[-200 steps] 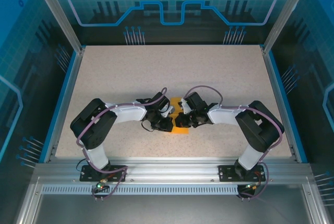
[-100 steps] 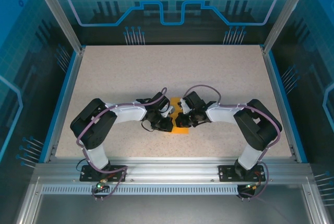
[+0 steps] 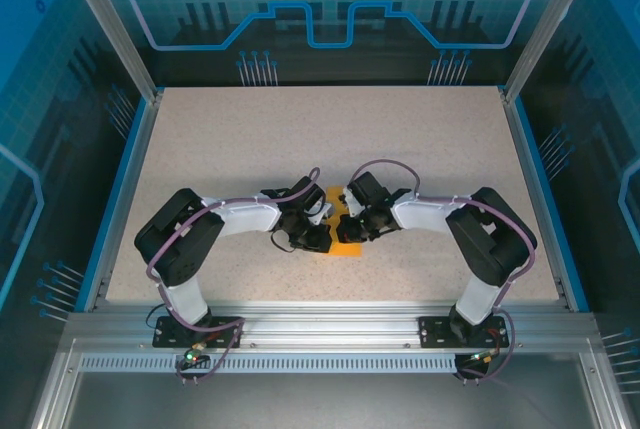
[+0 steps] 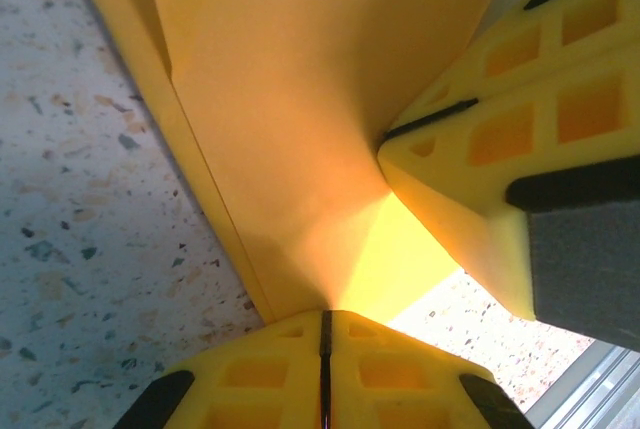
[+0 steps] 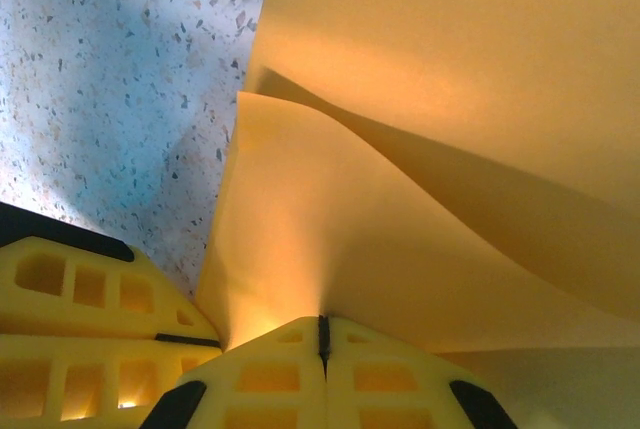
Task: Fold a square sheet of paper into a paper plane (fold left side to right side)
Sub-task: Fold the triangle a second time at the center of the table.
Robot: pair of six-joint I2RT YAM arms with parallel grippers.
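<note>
Top external, left arm (image 3: 240,215) and right arm (image 3: 430,213) bent inward, left jaws and right jaws pinching square sheet of paper (image 3: 347,247).

Seen from above, the square sheet of paper (image 3: 346,248) lies mostly hidden under the left gripper (image 3: 322,238) and right gripper (image 3: 352,231) — its outline cannot be told. In both wrist views its far edges are cut off.

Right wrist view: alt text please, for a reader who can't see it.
The yellow right claw, shut, pinches the near edge of a thin bright orange sheet of paper, which bows in two curved layers. The left claw sits close by at lower left, with the speckled table at upper left.
</note>
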